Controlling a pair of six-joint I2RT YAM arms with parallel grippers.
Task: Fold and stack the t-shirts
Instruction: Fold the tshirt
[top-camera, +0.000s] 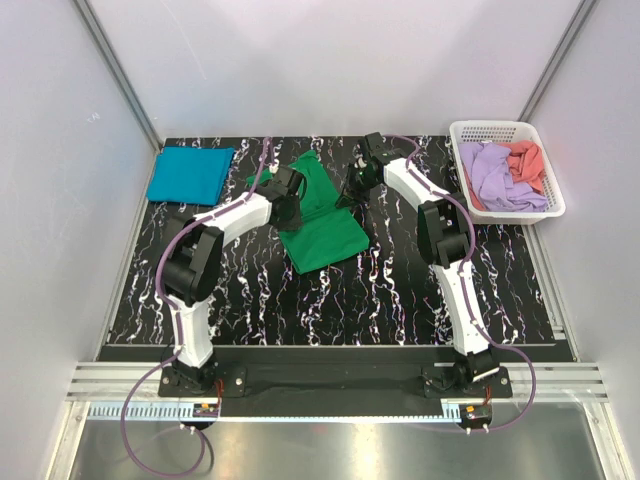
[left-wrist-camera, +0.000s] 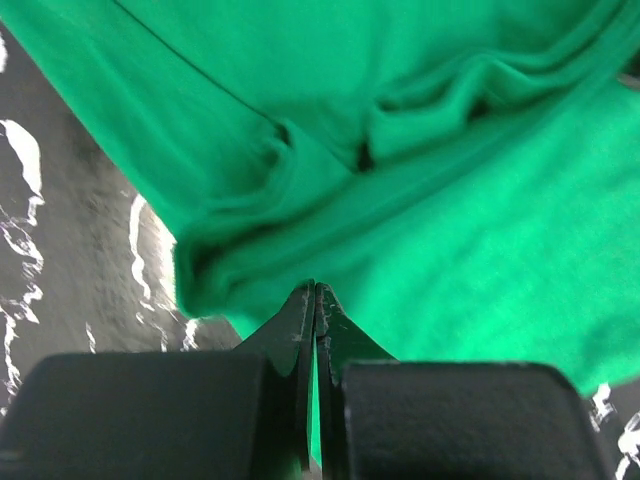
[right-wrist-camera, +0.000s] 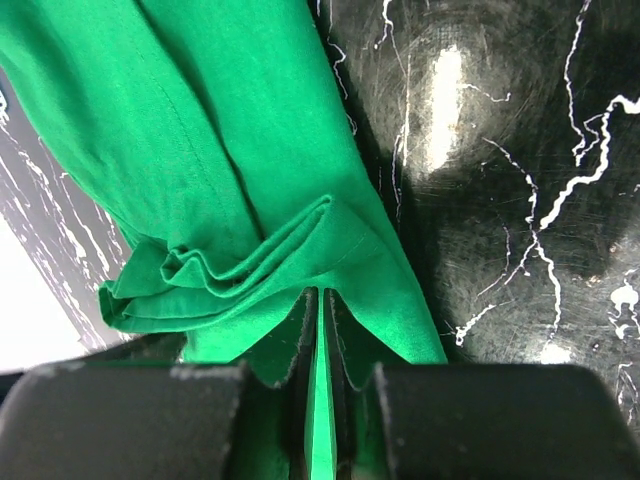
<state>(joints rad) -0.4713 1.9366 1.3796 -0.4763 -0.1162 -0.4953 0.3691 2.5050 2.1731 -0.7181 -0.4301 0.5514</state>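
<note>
Seemingly mid-fold: the left end effector (left-wrist-camera: 315, 292) and right end effector (right-wrist-camera: 320, 296) each pinch the green shirt (top-camera: 325, 238) near the desk's (top-camera: 400, 300) middle. Next they likely carry it over evenly.

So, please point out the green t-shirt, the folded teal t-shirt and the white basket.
green t-shirt (top-camera: 325, 240), top view, near flat part
teal t-shirt (top-camera: 190, 173), top view, its middle
white basket (top-camera: 495, 125), top view, far rim
</note>
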